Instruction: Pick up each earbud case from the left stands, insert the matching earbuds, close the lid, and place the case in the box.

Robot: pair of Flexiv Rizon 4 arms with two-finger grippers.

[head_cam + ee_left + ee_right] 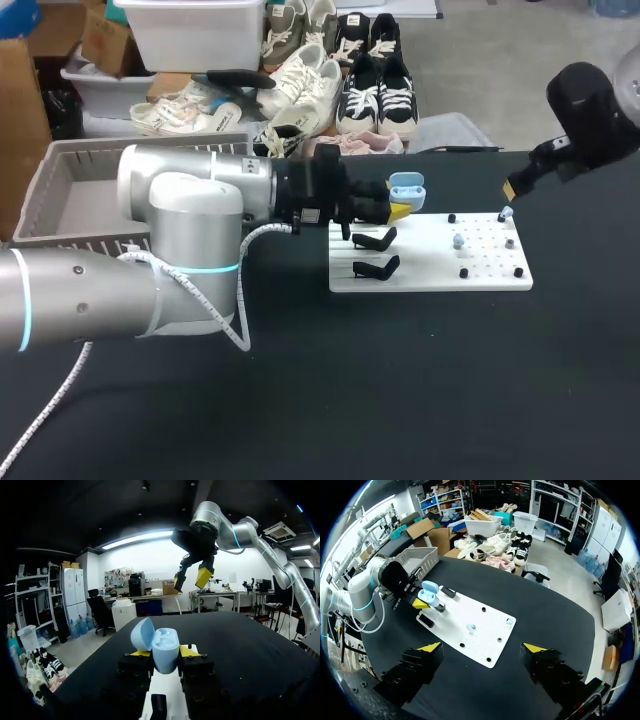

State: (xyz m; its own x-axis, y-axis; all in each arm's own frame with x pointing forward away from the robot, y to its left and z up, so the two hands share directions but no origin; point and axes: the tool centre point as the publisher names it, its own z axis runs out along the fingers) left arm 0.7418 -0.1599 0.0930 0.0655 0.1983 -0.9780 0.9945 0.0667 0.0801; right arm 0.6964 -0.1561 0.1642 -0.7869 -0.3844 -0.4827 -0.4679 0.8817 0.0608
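A grey slatted plastic box (pixel 60 195) stands at the far left of the black table (pixel 420 400). My left arm (pixel 190 230) crosses just in front of it. The left gripper (pixel 398 212) sits at the left edge of a flat white board (pixel 430 272).

A light blue oval earbud case (pixel 161 642) stands upright between this gripper's fingers. Its hinged lid (pixel 142 632) is swung open to one side. In the left wrist view both yellow-tipped fingers (pixel 140 653) press against the case's sides, so the gripper is clamped on it. The case is held clear of the stands underneath.

Just below the case in the head view, two black angled stands (pixel 376 240) sit on the board with nothing on them. Further right on the board, among black pegs, sits a small pale blue earbud (pixel 458 241). A second pale earbud (pixel 505 214) sits near the board's far right corner.

The right gripper (pixel 482 647) hangs high above the right end of the board, well apart from the case. Its fingers are spread wide with nothing between them.
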